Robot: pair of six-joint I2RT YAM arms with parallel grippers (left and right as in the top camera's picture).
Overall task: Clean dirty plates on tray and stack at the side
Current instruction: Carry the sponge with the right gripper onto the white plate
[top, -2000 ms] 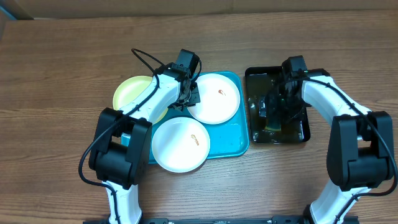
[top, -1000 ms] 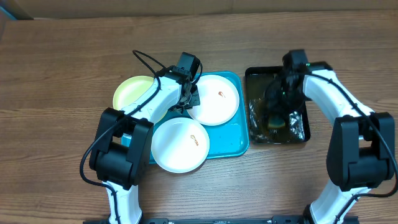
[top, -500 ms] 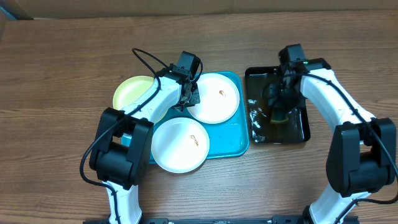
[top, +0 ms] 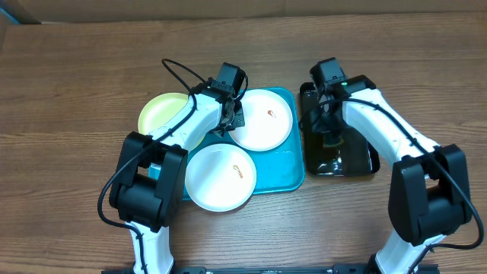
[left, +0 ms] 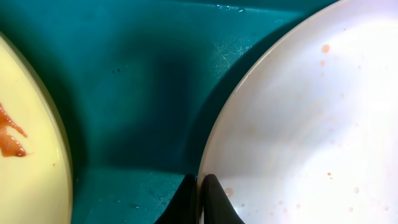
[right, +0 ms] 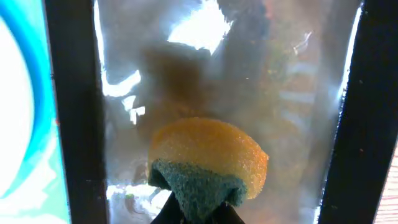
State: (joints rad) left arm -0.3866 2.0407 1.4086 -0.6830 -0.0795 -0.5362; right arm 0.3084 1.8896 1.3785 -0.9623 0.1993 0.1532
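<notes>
Three plates lie on the turquoise tray (top: 294, 172): a white plate (top: 265, 122) at the back, a second white plate (top: 221, 176) at the front and a pale yellow-green plate (top: 162, 113) at the left, each with an orange-brown smear. My left gripper (top: 229, 122) is shut on the back white plate's left rim (left: 208, 149), one finger above it and one below. The yellow-green plate (left: 28, 143) is just to the left of that gripper. My right gripper (right: 196, 214) is shut on a yellow sponge (right: 208, 155) with a green scouring face, held over the black tray (top: 359, 163).
The black tray (right: 71, 112) holds shallow glinting water and stands right of the turquoise tray (right: 53, 180), almost touching it. Bare wooden table (top: 76, 76) surrounds both trays. A black cable (top: 176, 72) loops above the left arm.
My right arm has swung left and toward the back of the black tray, carrying the sponge with it. The left arm and the plates have not visibly moved.
</notes>
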